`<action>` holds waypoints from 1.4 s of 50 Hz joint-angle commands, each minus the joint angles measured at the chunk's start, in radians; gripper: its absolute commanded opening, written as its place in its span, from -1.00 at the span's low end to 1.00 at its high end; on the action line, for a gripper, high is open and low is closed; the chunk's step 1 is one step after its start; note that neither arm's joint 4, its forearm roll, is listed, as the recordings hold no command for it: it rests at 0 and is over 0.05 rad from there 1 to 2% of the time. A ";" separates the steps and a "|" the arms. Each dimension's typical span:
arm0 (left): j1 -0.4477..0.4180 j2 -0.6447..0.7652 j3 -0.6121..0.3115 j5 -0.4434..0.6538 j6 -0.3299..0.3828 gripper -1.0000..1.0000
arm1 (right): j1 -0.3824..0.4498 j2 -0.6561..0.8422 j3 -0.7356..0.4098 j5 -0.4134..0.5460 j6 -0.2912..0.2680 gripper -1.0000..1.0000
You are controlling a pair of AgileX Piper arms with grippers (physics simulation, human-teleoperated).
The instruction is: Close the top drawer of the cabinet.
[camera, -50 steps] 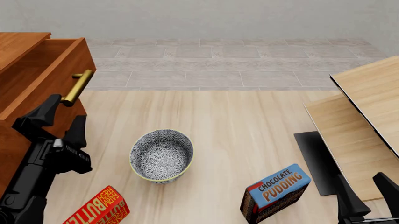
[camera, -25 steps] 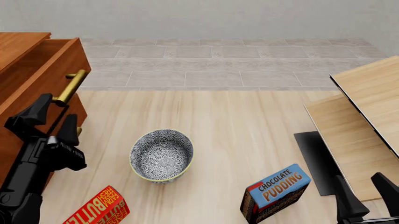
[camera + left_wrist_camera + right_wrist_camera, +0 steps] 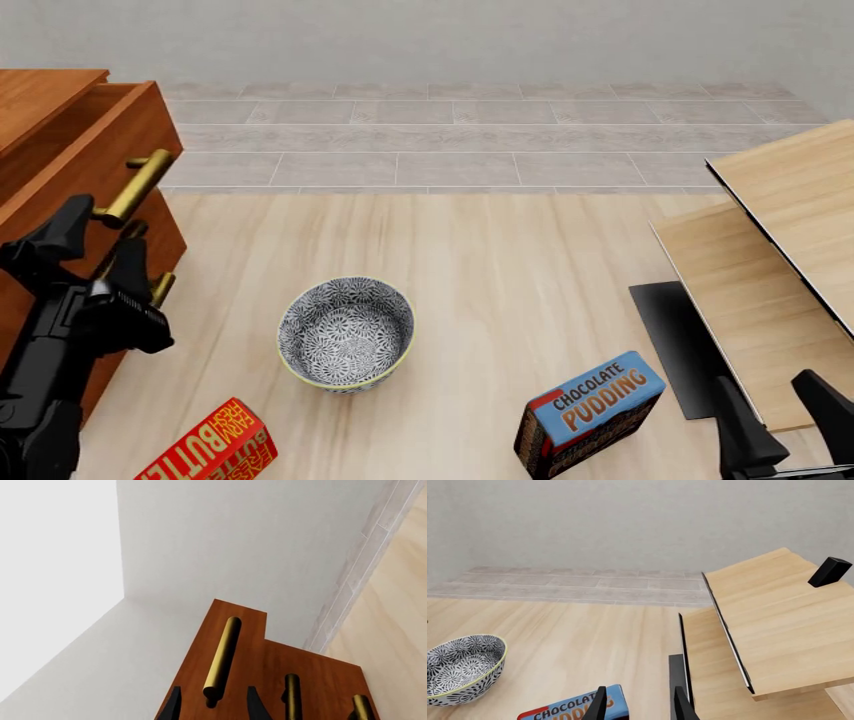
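The cabinet (image 3: 34, 95) stands at the table's left. Its top drawer (image 3: 158, 128) sticks out a little, and the brass handle (image 3: 134, 187) faces right. My left gripper (image 3: 94, 240) is open, with one finger on either side of the handle's near end, close against the drawer front. In the left wrist view the handle (image 3: 221, 655) runs out from between the fingertips (image 3: 253, 705) across the drawer front (image 3: 248, 630). My right gripper (image 3: 787, 415) is open and empty at the front right, far from the cabinet; it also shows in the right wrist view (image 3: 639, 707).
A patterned bowl (image 3: 346, 333) sits at the middle left. A chocolate pudding box (image 3: 589, 413) and a red butter box (image 3: 210, 445) lie near the front edge. Pale wooden shelf boards (image 3: 787, 220) and a black mat (image 3: 667, 340) fill the right. Lower drawer handles (image 3: 292, 695) show below.
The top drawer has slid left into the cabinet, so it sticks out less. My left gripper has moved left with it, staying at the handle. The right gripper has barely moved.
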 commanded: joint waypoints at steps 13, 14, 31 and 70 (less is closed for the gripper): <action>0.096 0.046 -0.049 -0.005 -0.012 1.00 | 0.008 0.000 0.000 0.005 -0.001 1.00; 0.099 0.048 -0.050 -0.005 -0.013 1.00 | 0.008 0.000 0.000 0.006 -0.001 1.00; 0.148 0.079 -0.071 -0.005 -0.017 1.00 | 0.010 0.000 -0.001 0.011 0.000 1.00; 0.226 0.133 -0.114 -0.005 0.004 1.00 | 0.011 0.000 0.000 0.012 0.003 1.00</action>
